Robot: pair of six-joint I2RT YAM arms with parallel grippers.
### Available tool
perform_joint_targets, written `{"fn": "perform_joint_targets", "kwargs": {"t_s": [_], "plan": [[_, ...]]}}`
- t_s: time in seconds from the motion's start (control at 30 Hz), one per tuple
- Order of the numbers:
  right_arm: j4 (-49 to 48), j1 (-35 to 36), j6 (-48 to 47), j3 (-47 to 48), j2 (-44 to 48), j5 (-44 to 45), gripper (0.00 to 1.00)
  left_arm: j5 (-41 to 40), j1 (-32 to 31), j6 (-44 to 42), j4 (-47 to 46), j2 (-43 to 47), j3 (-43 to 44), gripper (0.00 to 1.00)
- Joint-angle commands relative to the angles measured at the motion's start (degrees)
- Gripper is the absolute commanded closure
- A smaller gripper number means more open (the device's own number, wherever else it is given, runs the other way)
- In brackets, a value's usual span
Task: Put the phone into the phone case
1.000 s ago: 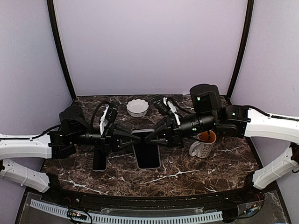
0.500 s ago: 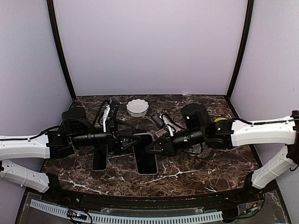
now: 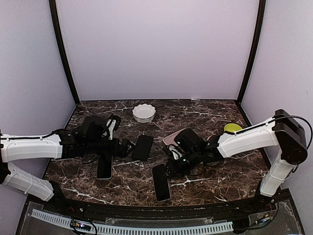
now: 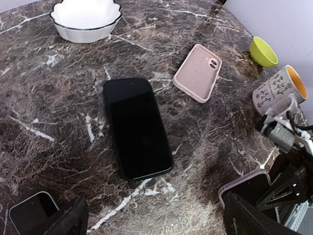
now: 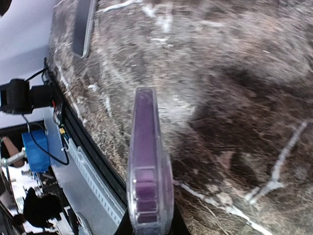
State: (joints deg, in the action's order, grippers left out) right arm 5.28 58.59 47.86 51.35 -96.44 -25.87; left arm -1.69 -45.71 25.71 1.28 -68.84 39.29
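The right claw (image 3: 170,165) is clenching the clear case (image 3: 162,183) by one end near the front of the table (image 3: 220,182) while the left claw (image 3: 126,147) is gaping beside the flat-lying phone (image 3: 142,147), which likely needs grasping and seating next.

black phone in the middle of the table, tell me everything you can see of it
The black rectangular phone has rounded corners and a glossy, blank dark face turned up; no lens shows. It lies flat on the dark marble table, its long axis slanted. Only the table touches it: no jaws hold it, and the pink phone case lies apart beside its far end.
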Motion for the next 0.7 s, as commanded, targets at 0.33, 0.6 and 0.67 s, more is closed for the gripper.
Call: {"fn": "perform_joint_targets", "kwargs": {"t_s": [0.33, 0.6, 0.67], "plan": [[35.43, -0.70, -14.68, 29.99, -8.53, 39.05, 0.38, -6.68, 0.41, 1.09, 9.50, -2.50, 3.39, 0.01], [42.75, -7.02, -26.59, 51.72, -29.91, 48.31, 0.15, -8.25, 0.66, -0.10, 10.77, 0.36, 2.88, 0.01], [42.11, -7.97, -27.67, 53.35, -32.04, 46.50, 0.15, -8.41, 0.71, -0.32, 10.84, 0.74, 2.56, 0.01]]}}
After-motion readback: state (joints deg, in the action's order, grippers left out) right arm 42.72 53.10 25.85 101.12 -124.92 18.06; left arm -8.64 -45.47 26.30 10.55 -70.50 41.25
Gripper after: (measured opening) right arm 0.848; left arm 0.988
